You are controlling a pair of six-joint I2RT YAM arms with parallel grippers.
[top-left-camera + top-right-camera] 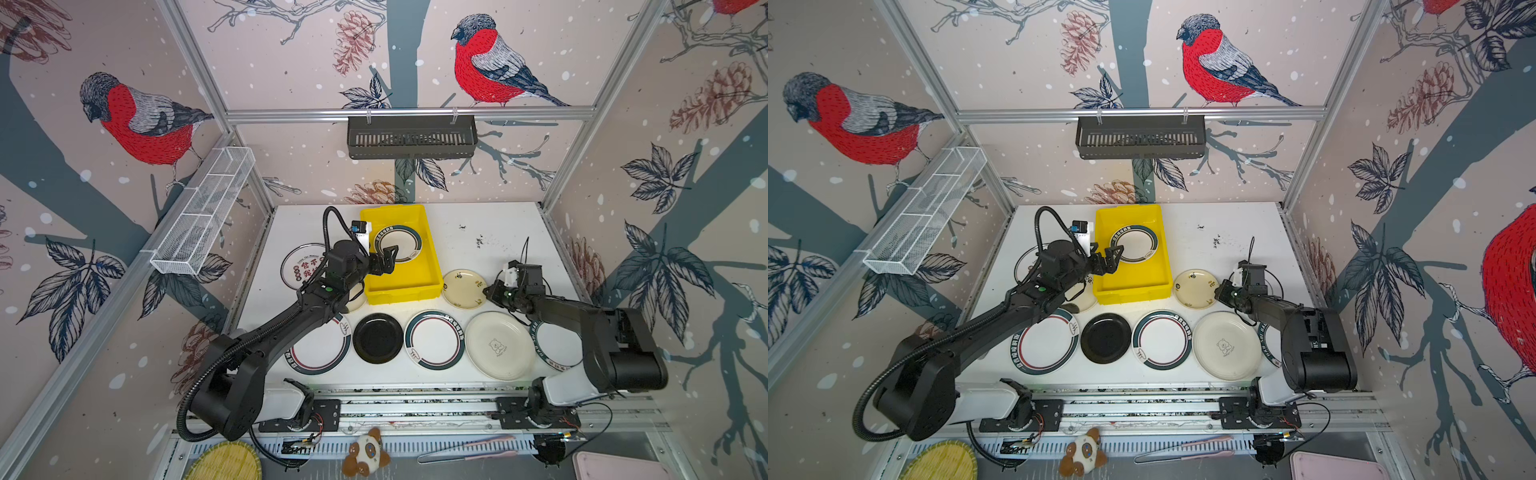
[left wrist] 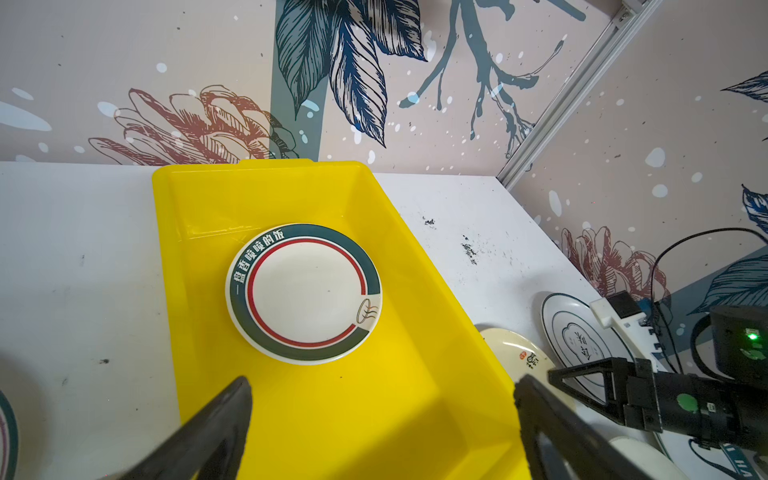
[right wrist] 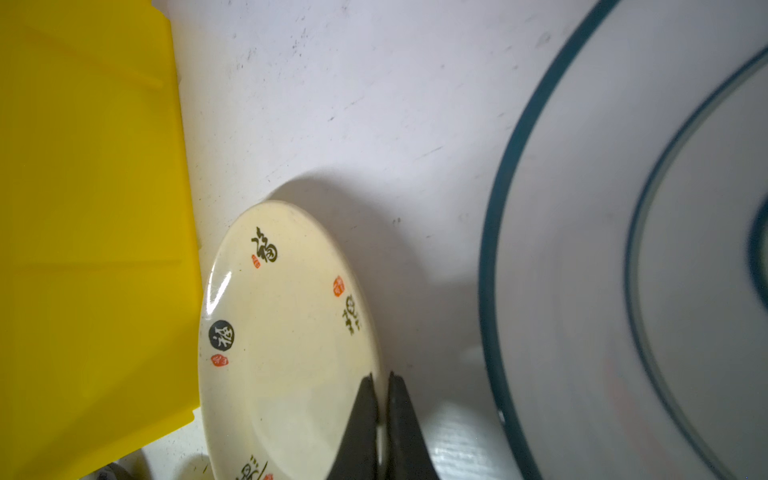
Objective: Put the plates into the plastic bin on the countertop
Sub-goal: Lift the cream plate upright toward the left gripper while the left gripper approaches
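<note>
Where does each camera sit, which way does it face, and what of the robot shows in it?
Both top views: high in front, looking down over the countertop; left arm, right arm show whole.
Left wrist: above the plastic bin, facing the back wall; open left gripper, banded plate, right gripper.
Right wrist: low, facing the cream plate its fingers pinch.
Shared: wrist views both show plastic bin, cream plate.
</note>
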